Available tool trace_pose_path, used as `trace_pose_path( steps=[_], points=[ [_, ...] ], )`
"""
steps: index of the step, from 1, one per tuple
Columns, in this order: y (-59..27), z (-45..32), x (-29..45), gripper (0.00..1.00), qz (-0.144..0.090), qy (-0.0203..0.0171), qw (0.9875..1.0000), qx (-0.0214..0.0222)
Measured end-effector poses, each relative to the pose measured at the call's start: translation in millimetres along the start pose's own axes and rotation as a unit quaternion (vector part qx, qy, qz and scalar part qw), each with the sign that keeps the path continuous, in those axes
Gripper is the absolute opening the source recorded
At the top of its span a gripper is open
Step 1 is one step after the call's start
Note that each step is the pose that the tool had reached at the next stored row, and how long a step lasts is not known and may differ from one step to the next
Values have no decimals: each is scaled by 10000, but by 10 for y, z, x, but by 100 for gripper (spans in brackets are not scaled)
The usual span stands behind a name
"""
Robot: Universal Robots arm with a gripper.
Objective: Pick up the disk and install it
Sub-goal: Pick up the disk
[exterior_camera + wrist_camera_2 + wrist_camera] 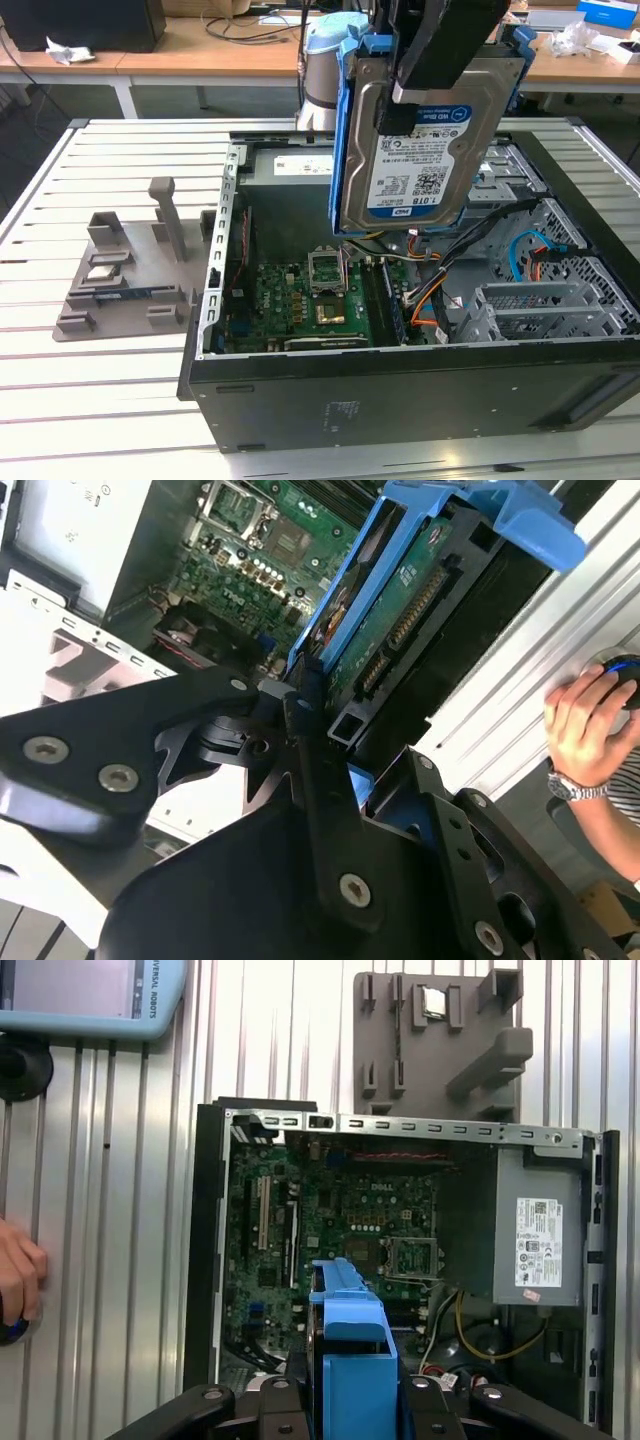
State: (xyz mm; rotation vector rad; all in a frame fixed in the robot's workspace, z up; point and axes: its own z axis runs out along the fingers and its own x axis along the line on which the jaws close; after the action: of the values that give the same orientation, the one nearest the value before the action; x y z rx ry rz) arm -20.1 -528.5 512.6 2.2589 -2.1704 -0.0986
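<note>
The gripper (405, 100) is clamped on the top edge of the disk (420, 140) and holds it in the air above the open computer case (400, 400). The disk hangs upright in its blue frame, with its white-and-blue label turned toward the exterior view. Its lower edge is over the bundle of coloured wires (425, 300) beside the green circuit board (300, 300). In the second wrist view, 2 black fingers (310, 750) press the drive between them, and the connector end of the drive faces the camera.

The case lies on its side on a slatted white table (100, 400), with a grey metal drive cage (540, 310) toward the exterior view's right. A grey power supply (535, 1230) with a white label sits in 1 corner of the case. A grey plastic holder (120, 270) lies on the table just beside the case. A person's hand (15, 1280) rests on the table, well apart from the case.
</note>
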Motion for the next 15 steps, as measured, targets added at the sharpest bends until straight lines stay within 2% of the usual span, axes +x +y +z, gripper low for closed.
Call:
trace_pose_path(
  steps=[5,9,15],
  points=[
    [-13,-3,121,36,0,0,10000,0],
    [-33,-3,171,36,0,0,10000,0],
    [-188,-7,186,36,0,0,10000,-2]
  ],
)
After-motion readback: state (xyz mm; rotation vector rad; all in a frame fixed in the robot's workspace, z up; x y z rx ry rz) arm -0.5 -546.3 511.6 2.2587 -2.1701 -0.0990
